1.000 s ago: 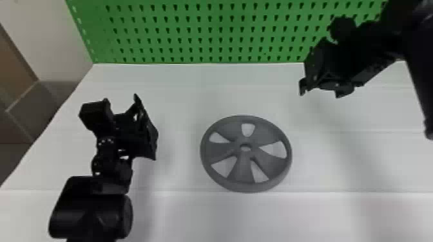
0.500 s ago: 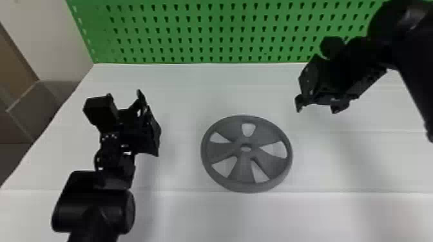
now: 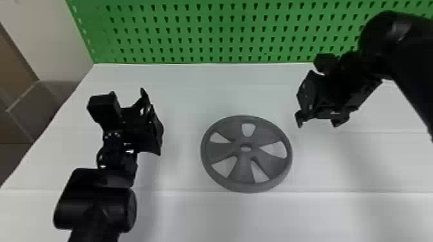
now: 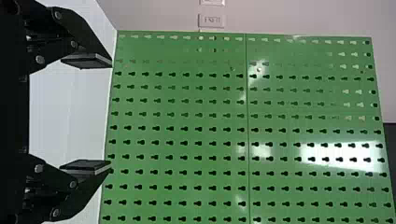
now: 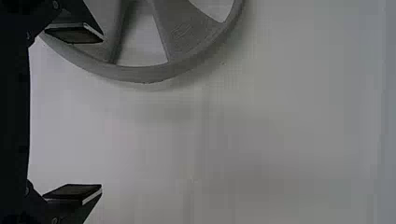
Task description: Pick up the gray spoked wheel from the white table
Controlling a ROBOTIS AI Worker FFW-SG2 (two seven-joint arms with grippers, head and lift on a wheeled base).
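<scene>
The gray spoked wheel point(image 3: 222, 151) lies flat on the white table point(image 3: 193, 215), near the middle of the head view. Left of it is my left gripper point(image 3: 151, 120), apart from the wheel; in the left wrist view that gripper point(image 4: 86, 114) is open with nothing between its fingers. To the wheel's upper right stands my right gripper point(image 3: 317, 124), not touching it. In the right wrist view the right gripper point(image 5: 74, 114) is spread open, one finger overlapping the rim of the wheel point(image 5: 140, 73) in the picture, the other over bare table.
A green pegboard point(image 3: 199, 32) rises along the table's back edge and also stands before the left gripper. Off the table's left side is a grey box-like shape point(image 3: 38, 103) beside a pale wall point(image 3: 48, 41).
My right gripper has moved lower and somewhat toward the wheel, coming nearer to the robot. The left gripper has shifted slightly to the right. The wheel stays where it was.
</scene>
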